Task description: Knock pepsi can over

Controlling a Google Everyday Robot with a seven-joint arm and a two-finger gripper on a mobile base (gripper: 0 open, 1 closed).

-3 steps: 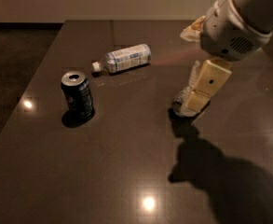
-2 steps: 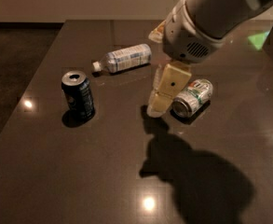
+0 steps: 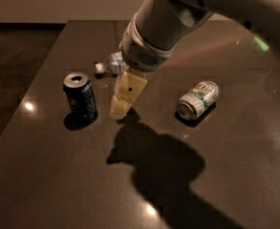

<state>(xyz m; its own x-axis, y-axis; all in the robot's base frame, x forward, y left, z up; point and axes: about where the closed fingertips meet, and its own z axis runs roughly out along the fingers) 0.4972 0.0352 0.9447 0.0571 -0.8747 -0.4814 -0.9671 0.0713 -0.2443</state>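
Observation:
The pepsi can (image 3: 80, 99) stands upright on the dark table at the left, dark blue-black with a silver top. My gripper (image 3: 119, 109) hangs from the big white arm and points down, its tip low over the table just right of the can, a small gap apart from it. The arm hides most of the clear bottle behind it.
A silver-and-green can (image 3: 198, 100) lies on its side to the right of the gripper. A clear plastic bottle (image 3: 112, 64) lies behind the arm, mostly hidden. The dark table (image 3: 58, 175) has its left edge close to the pepsi can.
My arm and gripper have swung left across the table, from beside the silver-and-green can to just right of the pepsi can. That can is now uncovered. The pepsi can still stands.

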